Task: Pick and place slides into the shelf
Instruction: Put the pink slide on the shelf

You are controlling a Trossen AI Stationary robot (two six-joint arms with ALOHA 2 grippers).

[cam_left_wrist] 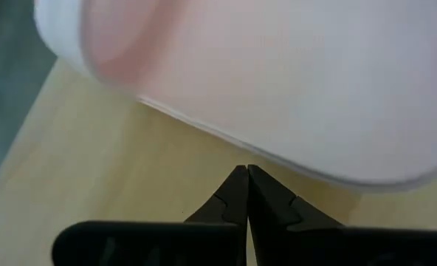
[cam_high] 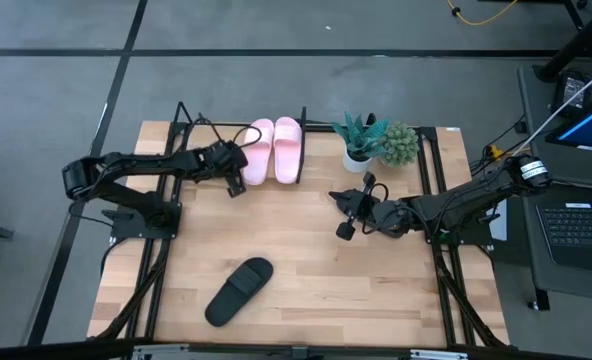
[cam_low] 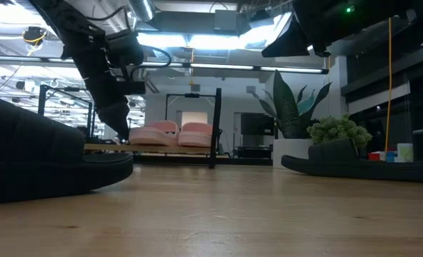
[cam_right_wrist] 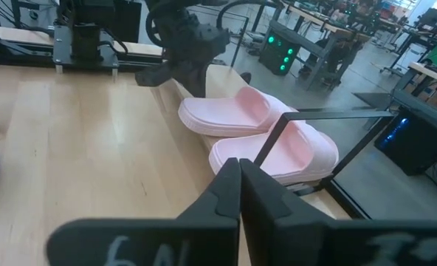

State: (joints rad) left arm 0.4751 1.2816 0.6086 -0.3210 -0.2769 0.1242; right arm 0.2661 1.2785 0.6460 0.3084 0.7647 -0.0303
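Two light pink slides (cam_high: pixel 274 150) lie side by side, soles down, on the wooden base of the black rod shelf (cam_high: pixel 189 124), in its right half. They also show in the right wrist view (cam_right_wrist: pixel 266 129). My left gripper (cam_high: pixel 238 186) is shut, with its tips just short of the left pink slide's edge (cam_left_wrist: pixel 277 89). My right gripper (cam_high: pixel 336 213) is shut and empty over the table's middle, pointing at the shelf. One black slide (cam_high: pixel 240 290) lies sole down near the table's front edge.
A potted plant (cam_high: pixel 376 142) stands to the right of the shelf. The low view shows a low dark shape (cam_low: pixel 361 168) on the right, but I cannot tell what it is. Black side rails (cam_high: pixel 444 270) run along the table's edges. Bare wood lies between the shelf and the black slide.
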